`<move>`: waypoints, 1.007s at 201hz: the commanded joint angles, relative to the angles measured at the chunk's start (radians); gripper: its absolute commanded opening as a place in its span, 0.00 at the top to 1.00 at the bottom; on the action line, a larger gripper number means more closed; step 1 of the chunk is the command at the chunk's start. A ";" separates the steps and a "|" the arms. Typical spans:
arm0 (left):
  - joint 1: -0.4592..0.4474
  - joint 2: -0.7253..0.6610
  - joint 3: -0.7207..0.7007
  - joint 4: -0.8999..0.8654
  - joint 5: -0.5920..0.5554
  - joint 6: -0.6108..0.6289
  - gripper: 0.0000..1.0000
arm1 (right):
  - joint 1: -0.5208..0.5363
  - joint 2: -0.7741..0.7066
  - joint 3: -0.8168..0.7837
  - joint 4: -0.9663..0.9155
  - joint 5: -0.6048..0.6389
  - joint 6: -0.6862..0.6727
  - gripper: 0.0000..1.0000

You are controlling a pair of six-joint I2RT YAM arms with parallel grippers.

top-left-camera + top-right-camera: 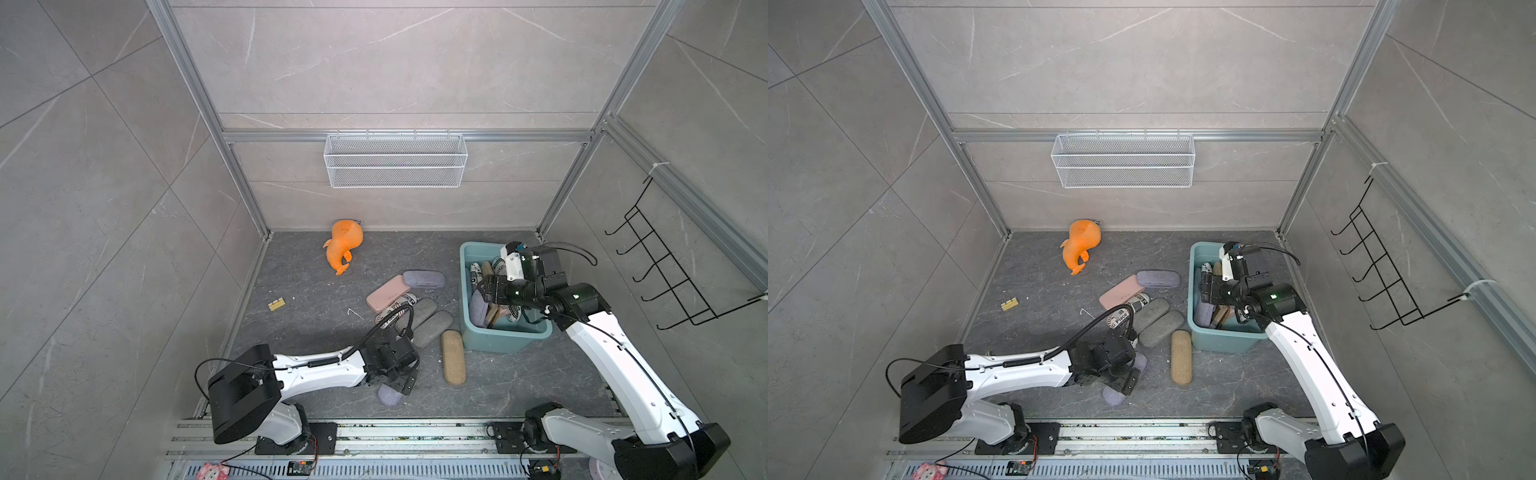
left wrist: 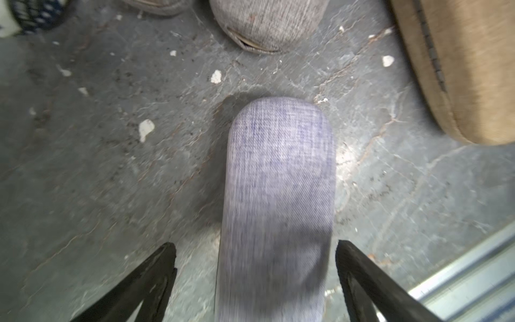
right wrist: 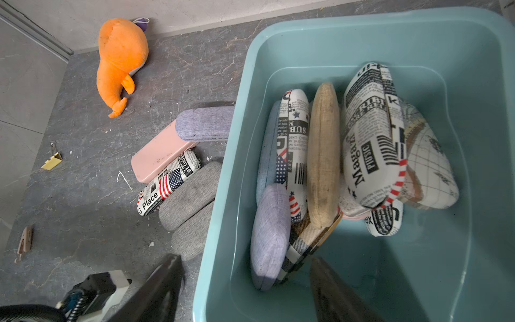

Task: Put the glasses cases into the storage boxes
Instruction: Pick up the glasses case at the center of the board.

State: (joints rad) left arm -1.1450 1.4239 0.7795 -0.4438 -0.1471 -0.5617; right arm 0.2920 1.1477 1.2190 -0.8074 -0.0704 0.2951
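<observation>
A lilac woven-fabric glasses case (image 2: 278, 195), oblong with a rounded end, is seen lying near the front edge of the dark veined counter (image 2: 111, 167). It is flanked by the left claw (image 2: 254, 245), which is released, with gaps on both sides.

The right wrist view shows inside the smooth teal plastic tub (image 3: 362, 19) near the counter's right edge. There a newspaper-print case (image 3: 370, 139), a tan woven case (image 3: 323, 156), a second lilac case (image 3: 270, 234) and a plaid case (image 3: 301, 245) are stood on edge. The right claw (image 3: 245, 258) is spread, empty, above the rim.
</observation>
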 commanded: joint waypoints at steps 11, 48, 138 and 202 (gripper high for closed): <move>-0.003 -0.048 -0.002 -0.044 0.038 -0.010 0.09 | 0.000 -0.009 -0.022 0.028 -0.016 0.013 0.25; -0.022 0.014 -0.009 -0.024 0.083 -0.022 0.08 | -0.001 -0.015 -0.023 0.025 -0.017 0.007 0.24; -0.066 0.086 -0.052 0.001 0.008 -0.094 0.35 | 0.003 -0.018 -0.043 0.043 -0.070 0.016 0.31; -0.068 -0.191 -0.032 0.120 -0.108 0.013 0.45 | 0.012 -0.077 -0.106 0.138 -0.179 0.101 0.35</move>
State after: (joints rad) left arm -1.2095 1.3849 0.7250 -0.4267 -0.1616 -0.6212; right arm 0.2943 1.1229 1.1511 -0.7425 -0.1783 0.3298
